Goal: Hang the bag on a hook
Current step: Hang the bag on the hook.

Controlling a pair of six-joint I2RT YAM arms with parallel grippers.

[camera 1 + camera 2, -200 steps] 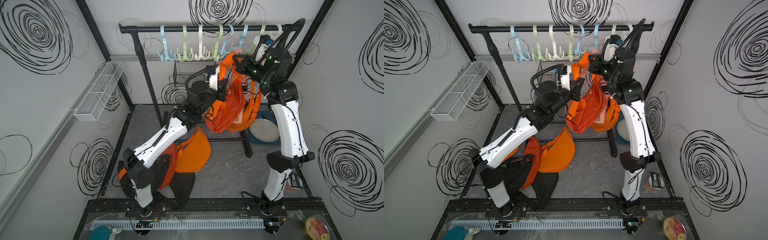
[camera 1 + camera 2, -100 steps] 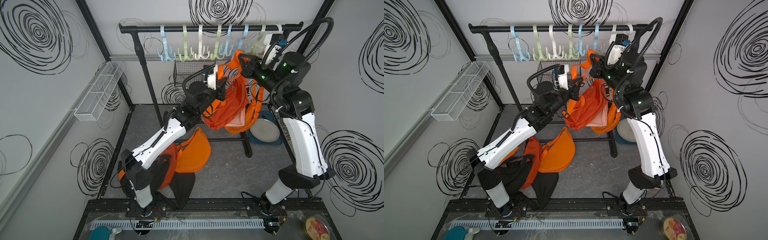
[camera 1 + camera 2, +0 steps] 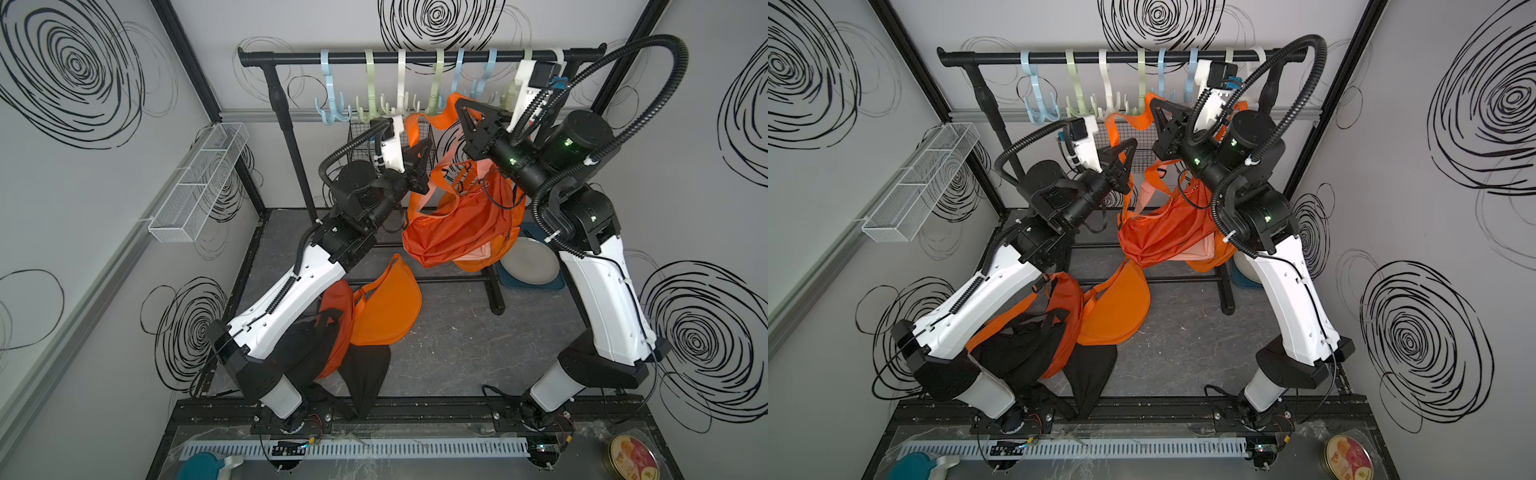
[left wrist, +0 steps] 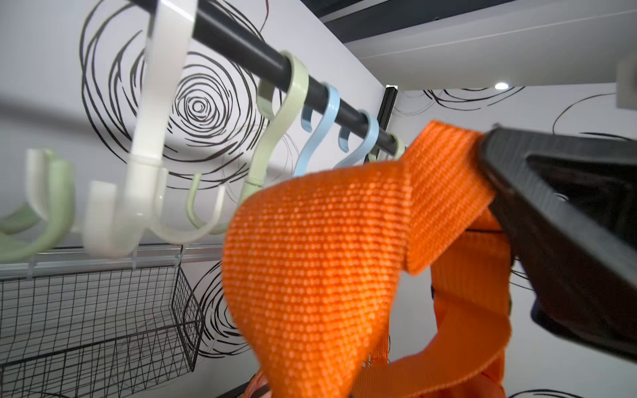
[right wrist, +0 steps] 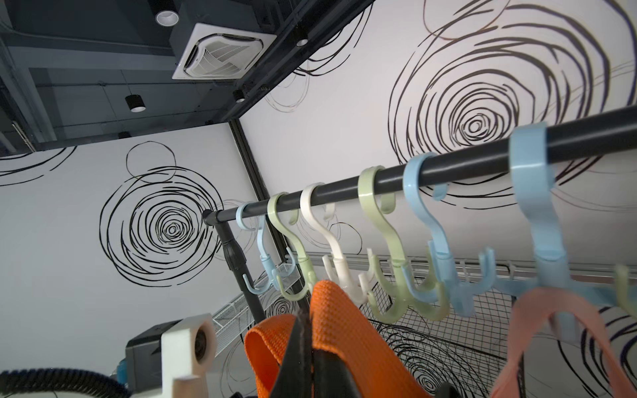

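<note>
two arms are raised under the rail (image 3: 415,56), both on the orange strap (image 4: 310,258) of the bag (image 3: 457,232).

right gripper (image 3: 458,103): jaws closed to a point on the crest of the strap loop. right wrist view: webbing folds down either side of the closed fingers (image 5: 303,344).

left gripper (image 3: 426,146): jaws closed, no gap showing in both top views; the strap runs through at the tip and drops to the bag mouth. left wrist view: its own fingers are hidden behind the webbing, so the pinch itself is not seen.

bag position: body hangs in the air between the two arms, below the rail, clear of the floor (image 3: 457,345). it is not yet on a hook. the strap crest sits just under the prongs of the green hook (image 3: 437,83) and near the blue hook (image 3: 459,75) beside it. no prong passes through the loop in either top view.

a second bag (image 3: 476,264), paler orange, hangs behind it. its salmon strap (image 5: 558,310) arches in front of a blue hook's prongs in the right wrist view. it is blurred, so i cannot tell if it rests on them.

floor: orange pouch (image 3: 386,307) and black bag (image 3: 365,374) by the left arm's base; plate (image 3: 530,259) at the rack's right foot.
</note>
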